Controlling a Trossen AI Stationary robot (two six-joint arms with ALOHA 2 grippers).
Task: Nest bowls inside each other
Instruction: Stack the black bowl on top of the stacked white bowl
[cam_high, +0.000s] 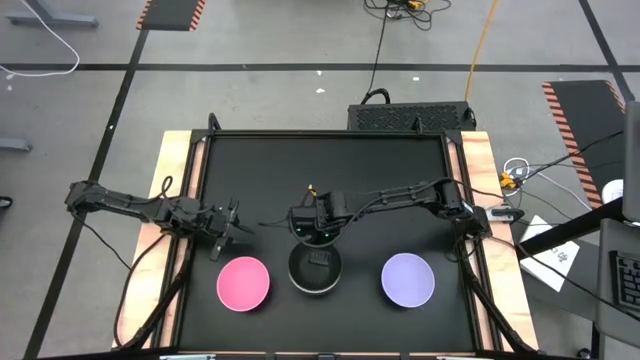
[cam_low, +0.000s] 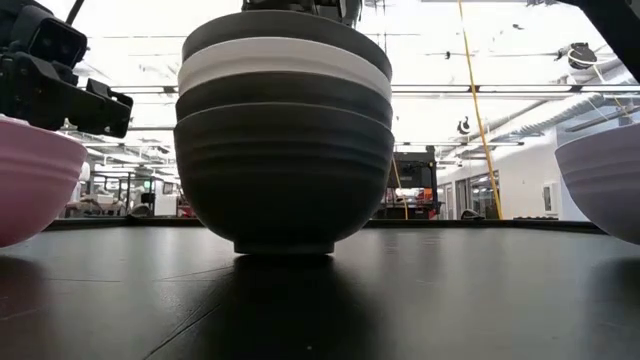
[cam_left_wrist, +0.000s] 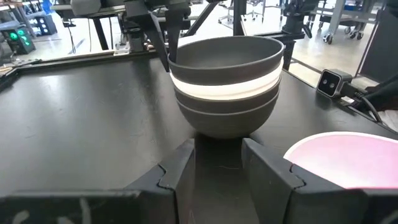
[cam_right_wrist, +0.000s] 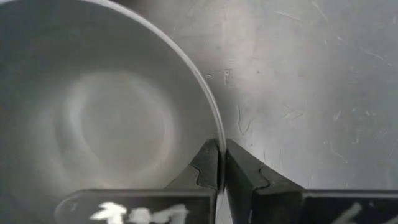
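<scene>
The stacked bowls (cam_high: 315, 268) have their top rim pinched by the right gripper (cam_right_wrist: 221, 163).

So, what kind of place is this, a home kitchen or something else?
Most likely a robotics lab or workshop, not a kitchen. The black table stands on a grey concrete floor with striped hazard tape, loose cables lie behind it, and the low view shows open ceiling pipes and equipment racks.
</scene>
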